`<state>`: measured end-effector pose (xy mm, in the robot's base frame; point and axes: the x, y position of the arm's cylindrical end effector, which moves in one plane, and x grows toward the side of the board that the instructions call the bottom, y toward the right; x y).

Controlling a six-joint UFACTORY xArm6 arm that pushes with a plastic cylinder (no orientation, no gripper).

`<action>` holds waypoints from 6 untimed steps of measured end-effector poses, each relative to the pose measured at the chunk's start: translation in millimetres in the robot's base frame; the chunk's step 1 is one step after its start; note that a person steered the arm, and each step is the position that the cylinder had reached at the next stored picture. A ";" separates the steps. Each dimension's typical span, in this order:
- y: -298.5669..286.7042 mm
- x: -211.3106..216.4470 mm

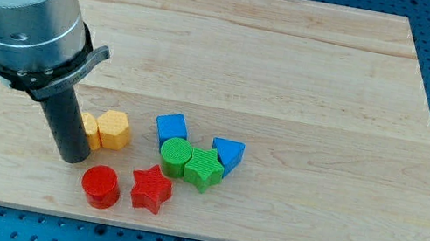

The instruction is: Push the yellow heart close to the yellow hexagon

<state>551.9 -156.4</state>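
The yellow hexagon (113, 129) lies left of the board's middle, toward the view's bottom. The yellow heart (89, 129) touches its left side and is partly hidden behind my rod. My tip (73, 158) rests on the board just left of and below the heart, touching or nearly touching it. The arm's grey body (26, 7) fills the view's upper left.
A red cylinder (100, 186) and a red star (151, 188) lie below the yellow blocks. A blue cube (171, 127), a green cylinder (176, 157), a green star (204, 169) and a blue triangular block (228, 154) cluster to the right. The wooden board (293, 81) sits on blue pegboard.
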 end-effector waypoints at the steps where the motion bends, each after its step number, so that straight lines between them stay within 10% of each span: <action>1: 5.6 0.0; 4: -107.0 -36.7; 6: -28.1 -43.3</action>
